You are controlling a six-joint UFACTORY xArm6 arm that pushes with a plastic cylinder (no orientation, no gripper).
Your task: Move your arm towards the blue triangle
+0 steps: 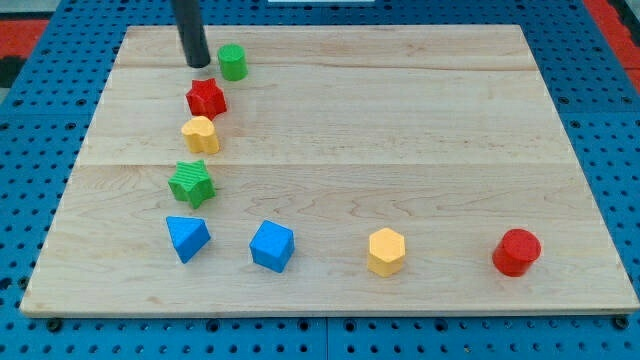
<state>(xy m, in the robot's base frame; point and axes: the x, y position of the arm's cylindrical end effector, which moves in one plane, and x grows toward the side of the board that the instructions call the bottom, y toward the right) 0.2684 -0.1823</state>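
The blue triangle (187,238) lies near the view's bottom left of the wooden board (400,130). My tip (197,64) is near the view's top left, just left of a green cylinder (233,62) and just above a red star (206,98). Between my tip and the blue triangle stand, in a column, the red star, a yellow heart-like block (200,134) and a green star (191,184). My tip touches no block that I can tell.
A blue cube (272,246) sits right of the blue triangle. A yellow hexagon (386,251) and a red cylinder (517,251) lie further to the view's right along the bottom. A blue pegboard (40,120) surrounds the board.
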